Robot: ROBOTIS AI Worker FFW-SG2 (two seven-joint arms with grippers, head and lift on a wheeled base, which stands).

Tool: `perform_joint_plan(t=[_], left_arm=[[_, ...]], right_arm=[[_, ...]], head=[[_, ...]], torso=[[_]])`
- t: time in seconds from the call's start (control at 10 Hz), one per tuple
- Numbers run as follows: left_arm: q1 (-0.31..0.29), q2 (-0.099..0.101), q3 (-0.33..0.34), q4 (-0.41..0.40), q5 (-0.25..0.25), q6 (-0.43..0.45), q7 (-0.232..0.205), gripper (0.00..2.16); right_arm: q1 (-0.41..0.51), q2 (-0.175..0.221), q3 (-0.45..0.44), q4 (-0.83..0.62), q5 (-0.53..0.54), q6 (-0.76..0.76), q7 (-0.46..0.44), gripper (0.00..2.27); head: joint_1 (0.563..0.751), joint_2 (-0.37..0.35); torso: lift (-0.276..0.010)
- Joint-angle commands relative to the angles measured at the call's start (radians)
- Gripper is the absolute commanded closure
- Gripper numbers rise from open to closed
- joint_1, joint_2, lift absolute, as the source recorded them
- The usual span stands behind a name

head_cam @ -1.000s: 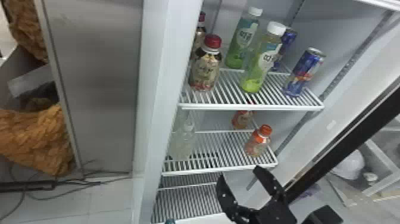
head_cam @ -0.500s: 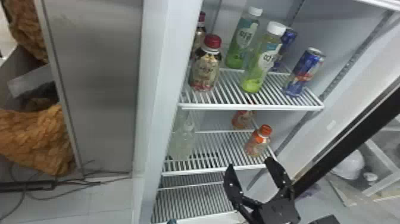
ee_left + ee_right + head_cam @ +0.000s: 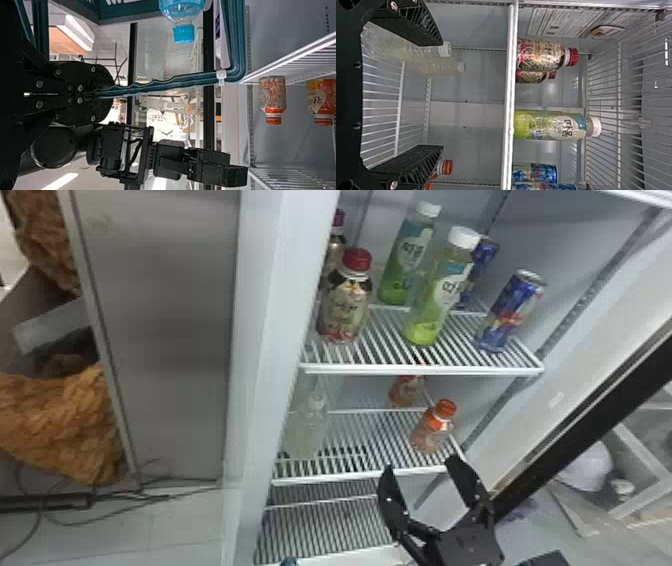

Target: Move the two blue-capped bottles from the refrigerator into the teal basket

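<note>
Currently, the right end effector (image 3: 420,467) is open, its fingers spread wide and pointed toward the refrigerator (image 3: 280,290), at the height of the lower shelves in the head view. The left end effector (image 3: 106,94) is closed beside a teal bar of the basket (image 3: 234,39). One blue-capped bottle (image 3: 183,12) is seen upright at the basket, cap uppermost in the room; its base is cut off by the picture edge. Two red-capped bottles (image 3: 346,307), two green bottles (image 3: 435,300) with white caps and two blue cans (image 3: 510,312) are carried by the upper shelf (image 3: 420,370). The red-capped bottles are placed at the left end, the green bottles in the middle and the cans at the right. On the middle shelf (image 3: 365,477), clear bottles (image 3: 305,425) are stood at the left side; white caps are shown on them in the right wrist view. Two orange-capped bottles (image 3: 432,430) are located toward the right of the same shelf, one farther back. A wire bottom shelf (image 3: 320,535) is mounted below. Cables (image 3: 175,480) are laid on the floor (image 3: 185,535) at the left, near a wrinkled brown cover (image 3: 55,415). A small blue item (image 3: 289,562) is partly cut off at the head view's bottom edge.
</note>
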Motion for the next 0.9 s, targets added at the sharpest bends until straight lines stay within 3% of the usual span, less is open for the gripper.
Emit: perform_joint_plan(t=[0.0, 0.8], left_arm=[[0.0, 0.0, 0.0, 0.0, 0.0, 0.0, 0.001, 1.14], [-0.003, 0.002, 0.0, 0.0, 0.0, 0.002, 0.001, 1.13]], right_arm=[[-0.005, -0.001, 0.001, 0.004, -0.002, 0.0, 0.0, 0.09], [-0.009, 0.0, 0.002, 0.013, -0.007, 0.002, 0.0, 0.1]], head=[[0.695, -0.35], [0.695, -0.35]], torso=[[-0.137], [-0.137]])
